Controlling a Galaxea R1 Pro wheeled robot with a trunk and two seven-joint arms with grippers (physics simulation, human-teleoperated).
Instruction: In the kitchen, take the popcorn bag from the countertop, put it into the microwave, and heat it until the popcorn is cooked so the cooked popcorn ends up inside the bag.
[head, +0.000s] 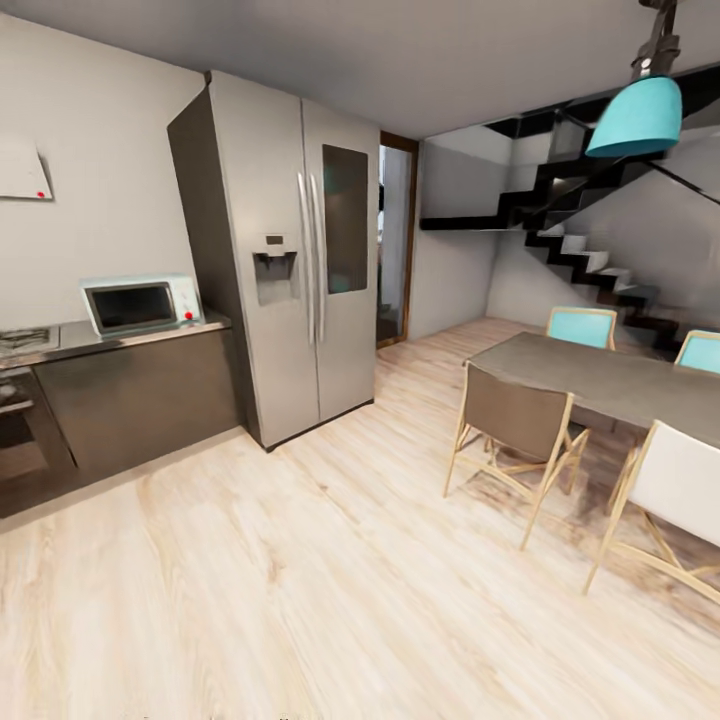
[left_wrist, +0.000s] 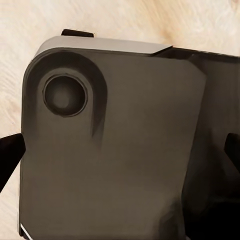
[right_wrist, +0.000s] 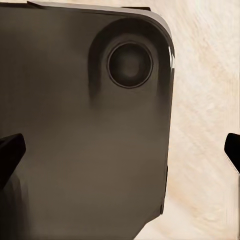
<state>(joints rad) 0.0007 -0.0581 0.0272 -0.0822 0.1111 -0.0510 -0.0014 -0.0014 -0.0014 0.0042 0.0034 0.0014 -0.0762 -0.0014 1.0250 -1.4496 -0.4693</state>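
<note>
I can see the microwave (head: 141, 304) far off on my left side. It is a small pale box with a dark glass door, and its door is closed. There is a red dot on its right part. It sits on the countertop (head: 130, 338), which is grey and shiny, with dark cabinet fronts (head: 135, 400) under it. I cannot spot the popcorn bag on the part of the countertop that I can see.

Just beside the microwave, to its left, is a stove top (head: 22, 341), and an oven (head: 22, 430) sits below that. On the other side of the microwave stands a big silver fridge (head: 290, 250) with two doors. Past the fridge is an open doorway (head: 396, 240).

To my right is a grey dining table (head: 610, 380) with chairs around it: a brown one (head: 515, 440), a white one (head: 670, 500) and two blue ones (head: 582, 326). Dark stairs (head: 590, 260) go up behind it, and a blue lamp (head: 636, 115) hangs above. The wood floor (head: 320, 560) is pale.

My left gripper (left_wrist: 120, 150) hangs over a dark part of the robot's base (left_wrist: 110, 150), and its black fingertips (left_wrist: 10, 155) are spread wide with nothing between them. My right gripper (right_wrist: 120, 152) is the same, wide apart and holding nothing, with its fingertips (right_wrist: 10, 155) at the edges.
</note>
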